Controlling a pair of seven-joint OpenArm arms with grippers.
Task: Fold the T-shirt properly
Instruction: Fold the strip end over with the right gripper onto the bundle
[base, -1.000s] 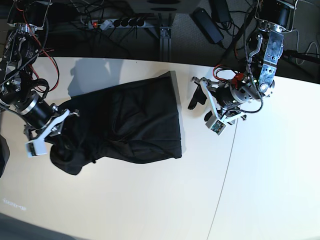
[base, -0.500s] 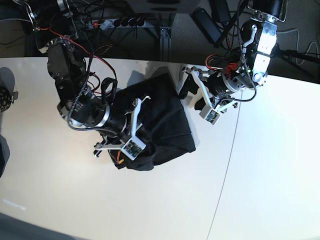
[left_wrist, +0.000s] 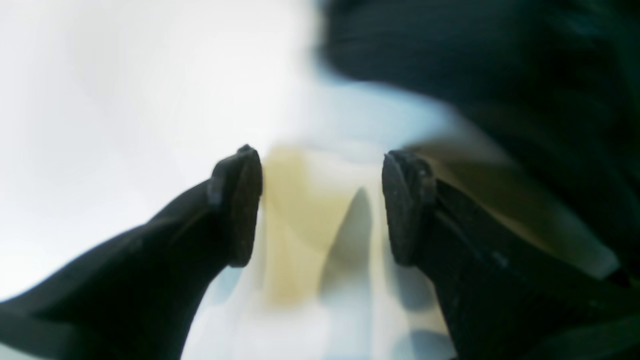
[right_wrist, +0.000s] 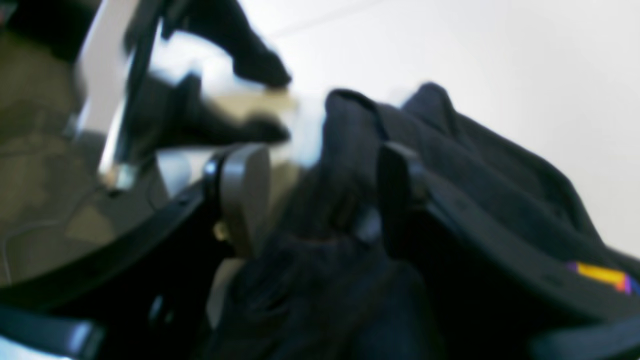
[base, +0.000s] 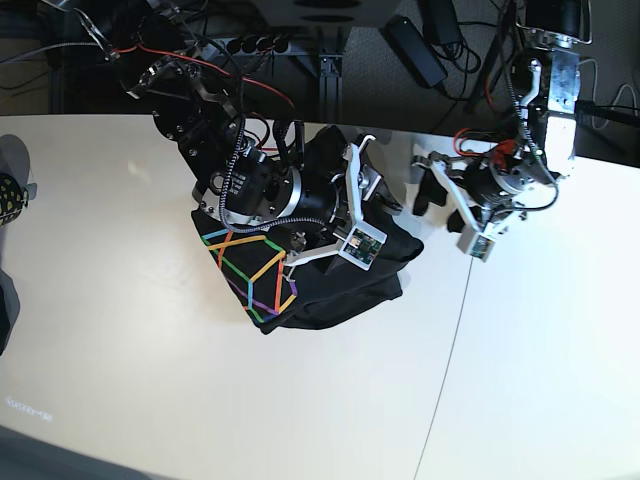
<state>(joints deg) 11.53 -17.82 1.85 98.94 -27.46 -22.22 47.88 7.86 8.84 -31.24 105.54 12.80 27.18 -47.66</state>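
Note:
The black T-shirt (base: 330, 290) lies bunched and folded over at the table's middle, with its rainbow line print (base: 250, 270) facing up on the left flap. My right gripper (base: 385, 200) hovers over the shirt's right edge. In the right wrist view its jaws (right_wrist: 320, 195) stand apart, a loose fold of the T-shirt (right_wrist: 475, 165) lies between them, and table shows beside the left pad (right_wrist: 245, 195). My left gripper (base: 425, 190) sits just right of the shirt. It is open (left_wrist: 322, 210) over bare table, and black fabric (left_wrist: 500, 60) shows at the upper right.
A power strip (base: 250, 45) and a black adapter (base: 415, 45) lie with cables behind the table's back edge. A seam (base: 450, 330) runs down the tabletop right of the shirt. Both arms crowd the shirt's right side.
My right arm has swept from the far left across to the middle, dragging the shirt's left part over and turning the print up. Its jaws have opened. The left gripper has shifted slightly right.

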